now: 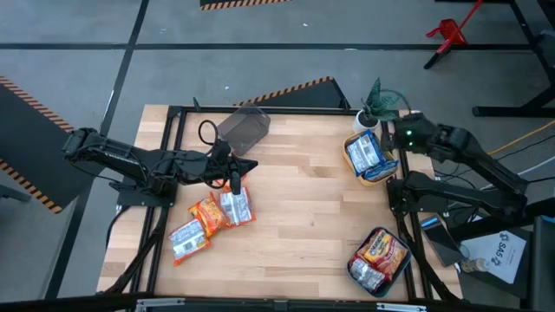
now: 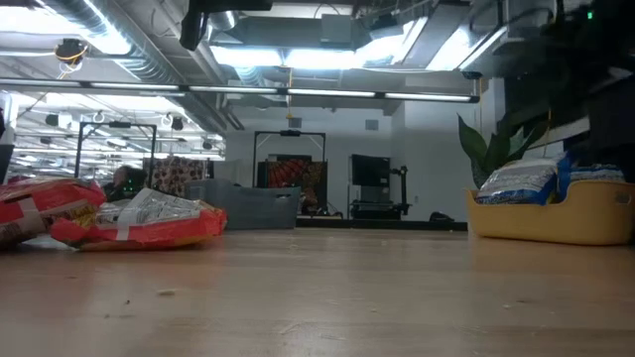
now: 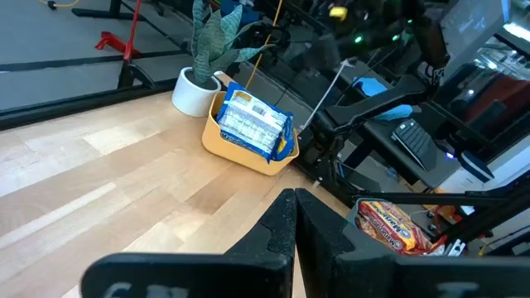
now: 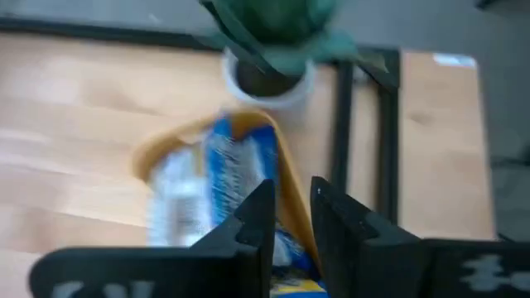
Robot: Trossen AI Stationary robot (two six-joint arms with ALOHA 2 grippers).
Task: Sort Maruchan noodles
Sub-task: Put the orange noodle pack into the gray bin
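Beside the plant (image 1: pixel 379 102), crinkly blue-white noodle packets (image 1: pixel 365 156) in yellow bin (image 1: pixel 378 176).

Yellow container (image 1: pixel 379 173) directly beneath the right claw, on the wooden table (image 1: pixel 303 208). Potted plant (image 1: pixel 375 106) just beyond it, at the table corner. Grey container (image 1: pixel 355 270) well apart, nearer the front edge. Clear bin (image 1: pixel 244 128) just beyond the left claw.
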